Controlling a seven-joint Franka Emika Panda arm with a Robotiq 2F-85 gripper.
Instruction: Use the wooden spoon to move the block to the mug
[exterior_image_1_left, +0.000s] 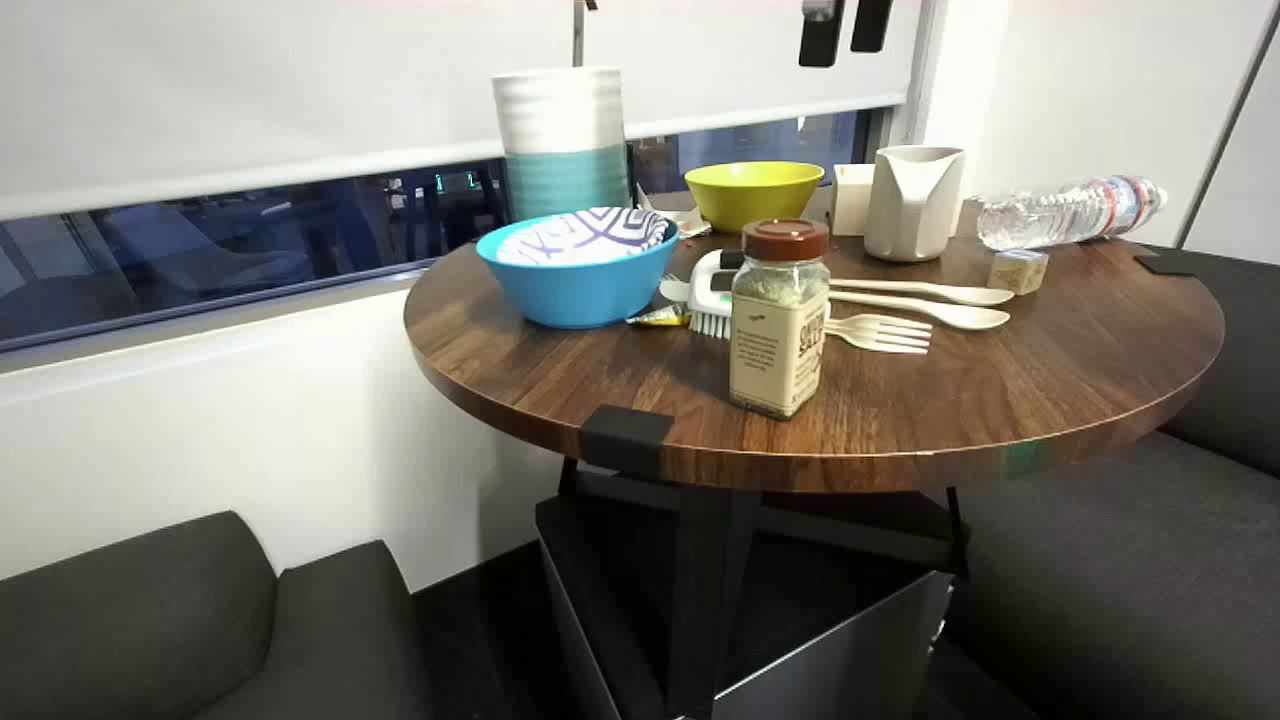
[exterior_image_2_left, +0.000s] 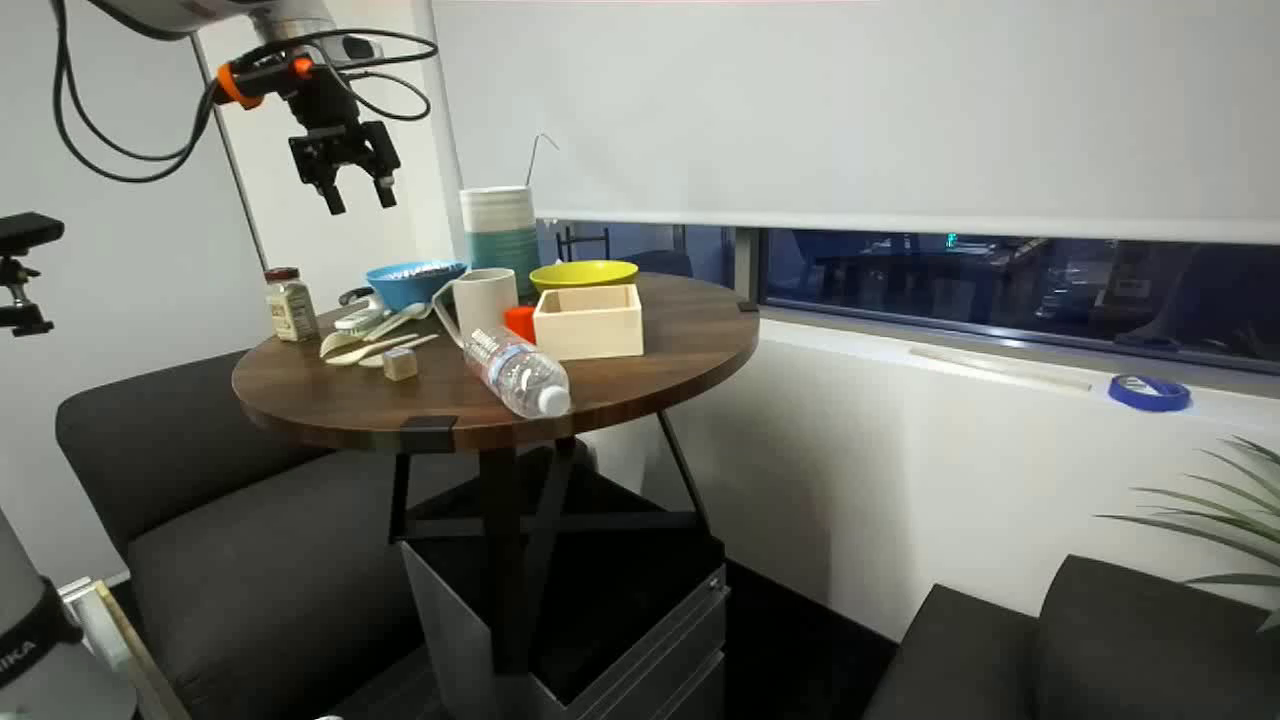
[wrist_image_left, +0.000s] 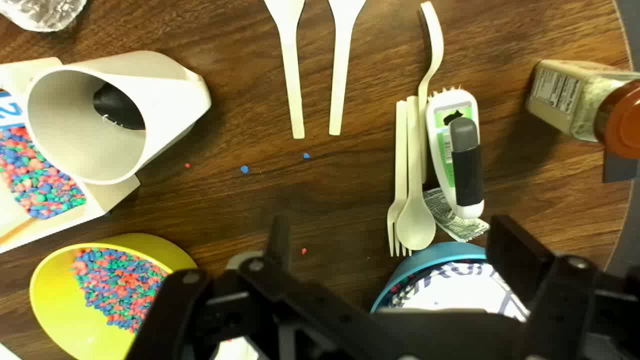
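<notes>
Two pale wooden spoons (exterior_image_1_left: 968, 316) (exterior_image_1_left: 972, 295) lie side by side near a small wooden block (exterior_image_1_left: 1018, 272); the block also shows in an exterior view (exterior_image_2_left: 400, 364). In the wrist view the handles (wrist_image_left: 292, 80) (wrist_image_left: 339, 80) show, their bowls cut off at the top; the block is out of view there. Another spoon (wrist_image_left: 416, 226) lies on a fork. The cream-white mug (exterior_image_1_left: 915, 205) (exterior_image_2_left: 487, 298) (wrist_image_left: 172, 92) stands upright. My gripper (exterior_image_2_left: 362, 205) is open and empty, high above the table; its fingers frame the wrist view (wrist_image_left: 390, 225).
A clear bottle (exterior_image_1_left: 1075, 213) lies beside the mug. A wooden box (exterior_image_2_left: 590, 328) and yellow bowl (wrist_image_left: 55, 305) hold coloured bits. A blue bowl (exterior_image_1_left: 580, 285), brush (wrist_image_left: 452, 150), brown-lidded jar (exterior_image_1_left: 780, 335) and tall white-teal canister (exterior_image_1_left: 565, 150) stand around. Loose bits lie on the table.
</notes>
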